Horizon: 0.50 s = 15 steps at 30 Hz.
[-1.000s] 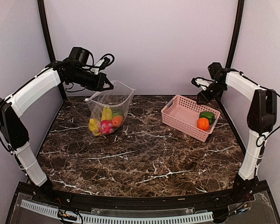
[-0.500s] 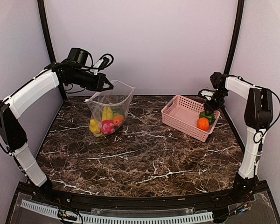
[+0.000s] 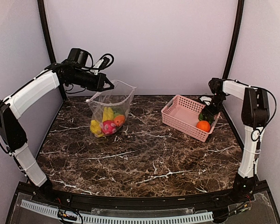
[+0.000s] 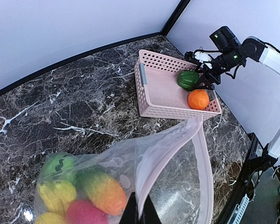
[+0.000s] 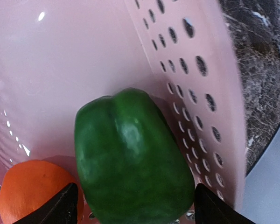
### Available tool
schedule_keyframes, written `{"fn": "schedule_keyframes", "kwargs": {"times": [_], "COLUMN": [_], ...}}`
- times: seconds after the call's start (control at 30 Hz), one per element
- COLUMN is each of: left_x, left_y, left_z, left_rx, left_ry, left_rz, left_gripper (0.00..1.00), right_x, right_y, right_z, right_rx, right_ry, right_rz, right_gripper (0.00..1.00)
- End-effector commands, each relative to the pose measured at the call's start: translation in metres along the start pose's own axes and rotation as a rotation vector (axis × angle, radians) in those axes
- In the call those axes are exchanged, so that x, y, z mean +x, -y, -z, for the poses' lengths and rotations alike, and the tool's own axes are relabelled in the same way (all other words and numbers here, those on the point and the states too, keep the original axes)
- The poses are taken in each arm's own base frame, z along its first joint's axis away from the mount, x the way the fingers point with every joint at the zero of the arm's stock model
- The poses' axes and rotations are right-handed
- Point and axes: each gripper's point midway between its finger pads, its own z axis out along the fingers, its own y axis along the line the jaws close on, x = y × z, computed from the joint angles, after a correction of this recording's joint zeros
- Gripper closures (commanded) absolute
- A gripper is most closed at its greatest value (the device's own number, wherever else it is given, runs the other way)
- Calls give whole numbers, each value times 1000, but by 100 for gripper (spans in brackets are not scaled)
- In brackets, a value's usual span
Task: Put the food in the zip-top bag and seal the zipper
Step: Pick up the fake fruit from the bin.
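Right gripper lower, astride green pepper

No text, label, brand, number or sign can be read in any view, whether on the zip-top bag, the toy food or the pink basket.

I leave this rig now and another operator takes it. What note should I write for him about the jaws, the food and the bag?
Left gripper: shut on the top edge of the zip-top bag, holding it up with the mouth open.
Right gripper: open, jaws on either side of the green pepper in the pink basket; no grip yet.
Done: several food pieces lie in the bag.
Left: the pepper and the orange beside it go into the bag; then seal the zipper, now unsealed.
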Motion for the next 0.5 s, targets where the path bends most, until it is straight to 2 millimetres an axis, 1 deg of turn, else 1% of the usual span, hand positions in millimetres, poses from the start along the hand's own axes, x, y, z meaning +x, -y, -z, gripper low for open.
{"fn": "schedule_keyframes", "kwargs": {"times": [0.0, 0.07, 0.17, 0.27, 0.37, 0.47], "left_x": [-5, -5, -5, -5, -5, -4], "left_y": [12, 11, 11, 12, 13, 13], "left_z": [12, 11, 9, 7, 7, 8], "left_rx": [29, 30, 37, 45, 51, 47], "left_ry": [33, 34, 36, 36, 36, 35], "left_rz": [-8, -5, 0, 9, 13, 12], "left_gripper": [99, 99, 99, 99, 99, 99], "right_x": [7, 4, 1, -5, -10, -15], "right_y": [-18, -24, -24, -23, -21, -19], "right_z": [-18, -16, -16, -15, -9, 3], "right_rx": [-112, -150, -155, -157, -158, -152], "right_ry": [-31, -21, -6, 14, 32, 50], "right_rz": [-23, -30, -28, -31, -44, -54], "right_gripper": [18, 20, 22, 27, 38, 46]}}
